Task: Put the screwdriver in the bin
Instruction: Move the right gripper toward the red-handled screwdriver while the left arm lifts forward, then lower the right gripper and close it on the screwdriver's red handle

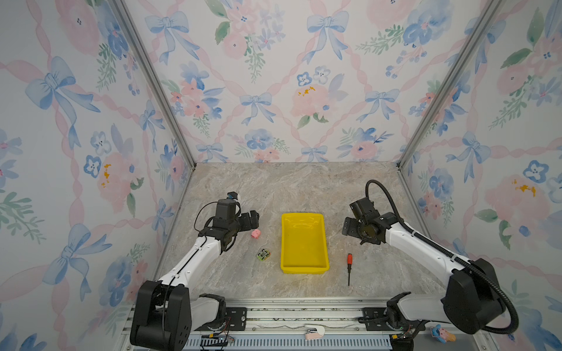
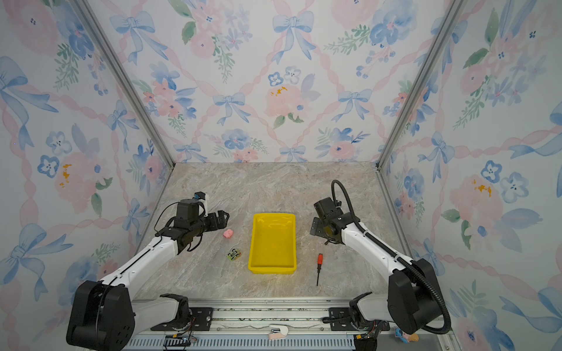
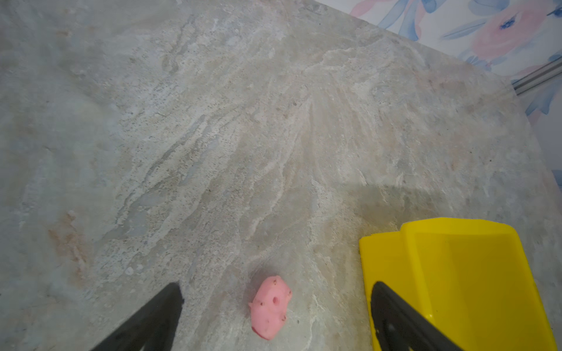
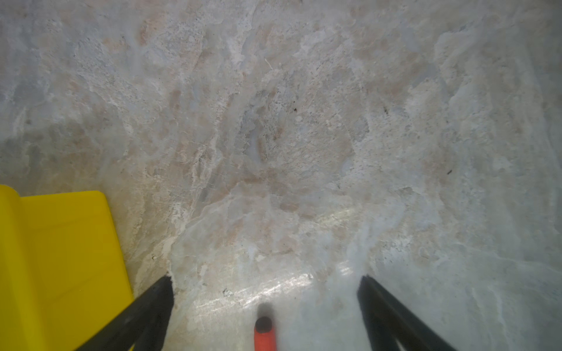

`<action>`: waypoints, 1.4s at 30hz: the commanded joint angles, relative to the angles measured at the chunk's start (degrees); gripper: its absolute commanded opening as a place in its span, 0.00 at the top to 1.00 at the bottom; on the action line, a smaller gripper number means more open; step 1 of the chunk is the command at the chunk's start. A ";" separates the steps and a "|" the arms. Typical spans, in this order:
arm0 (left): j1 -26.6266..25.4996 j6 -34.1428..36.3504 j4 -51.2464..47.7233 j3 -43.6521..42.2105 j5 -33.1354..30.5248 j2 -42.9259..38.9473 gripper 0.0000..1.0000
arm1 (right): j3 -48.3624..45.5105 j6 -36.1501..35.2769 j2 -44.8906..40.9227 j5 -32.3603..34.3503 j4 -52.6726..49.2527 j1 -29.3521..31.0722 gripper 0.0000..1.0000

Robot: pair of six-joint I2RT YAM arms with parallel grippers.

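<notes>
Yellow bin (image 1: 305, 269) beside screwdriver (image 1: 349, 261), both jaws wide; left wrist shows pink pig (image 3: 270, 307), right the handle (image 4: 265, 334)

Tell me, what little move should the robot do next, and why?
Probably lower the open right tool back onto the screwdriver, at its red handle. It lies untouched on the table beside the bin, and its handle end shows centred between the tool's jaws.

White links, black joints; right arm (image 1: 419, 246) carries a ribbed black hose (image 1: 392, 203), left arm (image 1: 197, 255) a thin black cable (image 1: 195, 220)
</notes>
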 commanded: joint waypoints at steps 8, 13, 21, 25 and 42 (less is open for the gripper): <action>-5.21 -0.76 -1.78 2.11 2.51 -1.91 0.03 | -1.81 1.97 2.23 -3.54 -0.66 2.95 0.00; -7.37 -0.42 -2.76 2.27 0.30 -2.71 0.02 | -4.75 4.22 1.57 -3.49 -0.22 5.03 0.01; -10.16 0.52 -3.66 2.29 -2.38 -4.10 0.02 | -8.35 6.56 1.25 -4.23 0.75 7.46 0.09; -13.01 1.94 -5.01 3.67 -5.96 -3.81 0.03 | -9.04 6.37 1.77 -3.99 0.67 7.82 0.17; -15.16 3.72 -4.97 5.80 -8.45 -1.84 0.02 | -12.22 6.75 3.10 -5.49 2.07 8.81 0.40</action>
